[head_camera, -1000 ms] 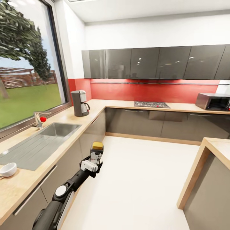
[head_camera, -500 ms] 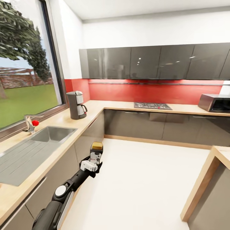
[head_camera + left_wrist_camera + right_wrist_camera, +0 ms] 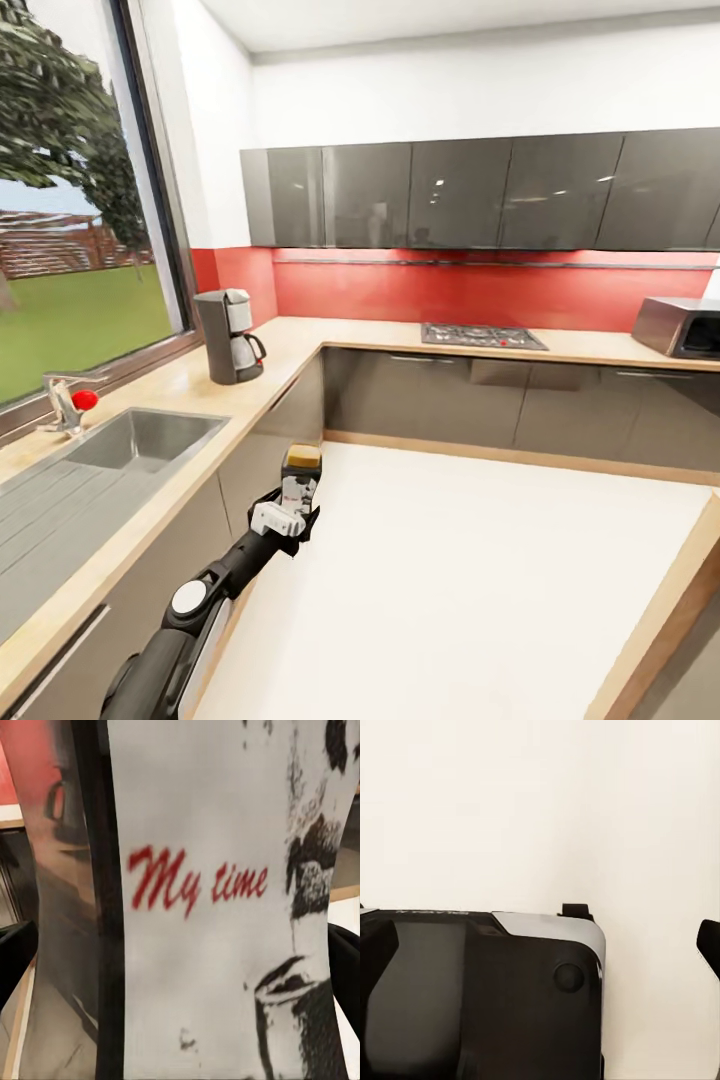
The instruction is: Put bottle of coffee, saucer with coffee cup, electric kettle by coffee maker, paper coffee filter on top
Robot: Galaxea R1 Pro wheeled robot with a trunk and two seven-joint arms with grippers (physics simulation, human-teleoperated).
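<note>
Bottle of coffee [image 3: 301,478] is upright in the left gripper [image 3: 287,512], gold cap up, clamped around its lower body. It hangs over the white floor [image 3: 450,580], just off the cabinet fronts under the countertop [image 3: 200,385]. Left arm [image 3: 190,610] runs from the view's bottom edge up and forward, elbow low, wrist raised. Left wrist view: white label [image 3: 217,892] pressed close to the lens, red "My time" script, dark figure at one side, black fingers at both frame edges, so the jaws are closed on the bottle.

Coffee maker [image 3: 228,336] stands on the countertop near the corner by the window, well ahead of the bottle. Sink [image 3: 140,440] and tap with red knob [image 3: 84,400] sit nearer on the same run. Hob [image 3: 482,336] and microwave [image 3: 683,327] are on the back run under the dark wall cabinets [image 3: 470,192].

Right wrist view: right gripper [image 3: 540,945] over pale floor and the robot's black base [image 3: 480,997], dark fingertips at opposite frame edges, jaws spread, nothing between them.
</note>
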